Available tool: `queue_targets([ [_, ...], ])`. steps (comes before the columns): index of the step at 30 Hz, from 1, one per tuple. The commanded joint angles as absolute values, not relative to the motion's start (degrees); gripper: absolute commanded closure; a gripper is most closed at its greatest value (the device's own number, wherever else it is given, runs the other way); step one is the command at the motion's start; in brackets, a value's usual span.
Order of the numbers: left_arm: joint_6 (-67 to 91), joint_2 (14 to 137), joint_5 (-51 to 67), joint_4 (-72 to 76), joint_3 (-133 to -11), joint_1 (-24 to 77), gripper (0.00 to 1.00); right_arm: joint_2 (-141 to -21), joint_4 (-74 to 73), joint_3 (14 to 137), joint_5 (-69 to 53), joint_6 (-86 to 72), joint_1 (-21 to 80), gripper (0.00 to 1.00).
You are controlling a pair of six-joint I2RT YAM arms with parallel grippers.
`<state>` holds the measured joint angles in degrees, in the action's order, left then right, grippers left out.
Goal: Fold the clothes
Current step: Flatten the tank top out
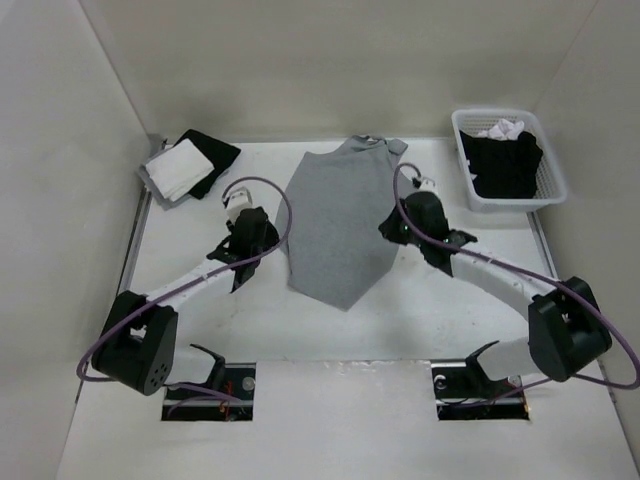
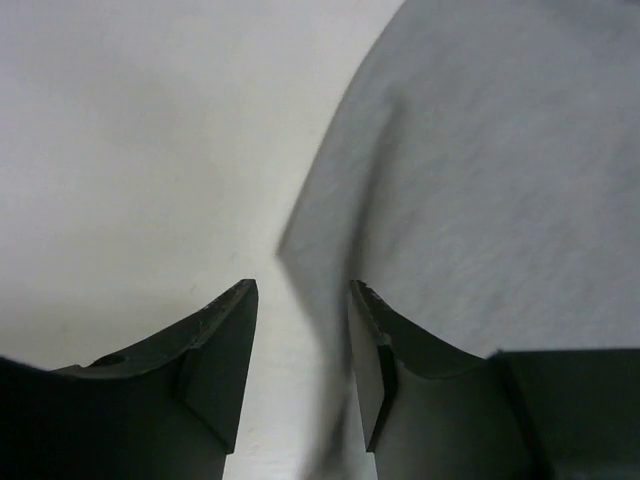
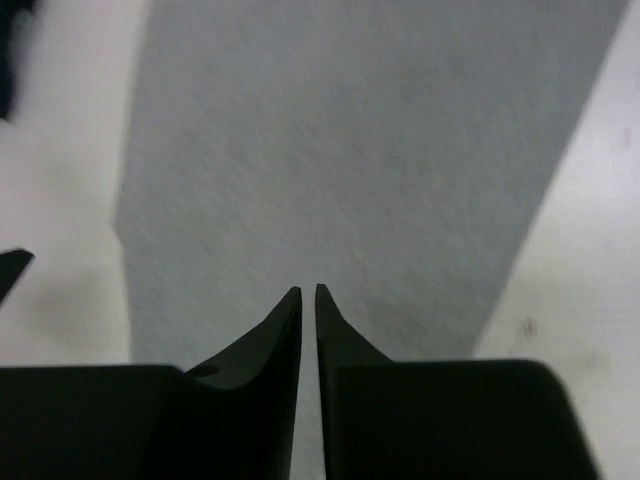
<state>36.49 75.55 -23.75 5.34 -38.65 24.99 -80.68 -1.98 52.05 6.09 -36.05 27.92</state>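
The grey top (image 1: 338, 225) lies flat in the middle of the surface (image 1: 300, 320). Its straps reach toward the far edge and its body narrows to a point toward the near edge. It looks thin, soft and light, so I expect it to sag and drag rather than hold its shape. I would pinch it at an outer edge or corner, not out in the flat middle. My left hand (image 2: 300, 290) is at the top's left edge with its fingers spread, holding nothing, and the cloth's edge runs underneath between them. My right hand (image 3: 308, 290) hangs over the right side of the cloth with its fingers almost pressed together, only a sliver between them. I see no cloth caught there, though that view is blurred. A basket (image 1: 555, 185) of dark garments sits in the far right corner, and a white cloth (image 1: 175, 168) lies on something black in the far left. From above, the straps are bunched and hard to read, and I cannot tell how many layers lie there.
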Motion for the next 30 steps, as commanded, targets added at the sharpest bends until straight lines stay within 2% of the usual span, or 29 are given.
queue_targets([
  [1,39.73,76.37,-17.87,11.50,-34.19,23.16,0.56,-77.62,8.70,37.84,7.03,-43.41,31.48,0.69],
  [2,39.29,77.86,-15.58,12.30,-34.45,22.64,0.54,-76.65,8.53,35.27,7.38,-43.85,33.07,0.63],
  [6,39.29,84.09,-12.39,13.09,-36.99,22.45,0.53,-74.01,8.26,29.46,8.61,-46.83,35.46,0.55],
  [12,40.43,92.89,-13.97,14.76,-40.16,22.63,0.57,-76.72,9.93,28.04,8.70,-48.08,35.46,0.54],
  [14,41.04,95.26,-14.32,15.90,-41.30,22.63,0.65,-79.44,12.29,29.17,8.00,-47.90,34.94,0.64],
  [15,41.48,96.49,-14.24,16.69,-42.09,22.54,0.76,-80.41,12.91,29.88,7.39,-47.55,34.85,0.70],
  [16,41.66,97.03,-14.15,16.87,-42.71,22.37,0.85,-81.46,13.44,30.75,7.03,-47.37,34.24,0.82],
  [17,42.36,96.86,-13.89,16.70,-42.98,22.19,0.93,-81.65,13.80,31.02,6.94,-47.20,33.71,0.90],
  [18,42.80,95.38,-13.89,16.53,-42.89,22.19,0.99,-81.39,13.89,31.20,6.94,-47.02,33.44,0.95],
  [20,42.10,88.55,-14.41,15.13,-41.14,22.37,1.00,-78.68,13.01,30.94,7.03,-45.89,33.61,0.99],
  [22,41.05,80.72,-14.50,10.57,-40.17,22.54,1.00,-74.02,10.30,30.32,7.21,-45.44,33.79,0.99],
  [26,39.64,59.99,-15.91,-7.77,-40.95,24.73,1.00,-56.40,-2.59,28.92,7.65,-44.48,38.44,0.99],
  [30,39.46,49.93,-16.26,-21.16,-46.22,25.97,0.98,-44.49,-13.43,31.20,7.73,-43.77,40.91,0.97],
])
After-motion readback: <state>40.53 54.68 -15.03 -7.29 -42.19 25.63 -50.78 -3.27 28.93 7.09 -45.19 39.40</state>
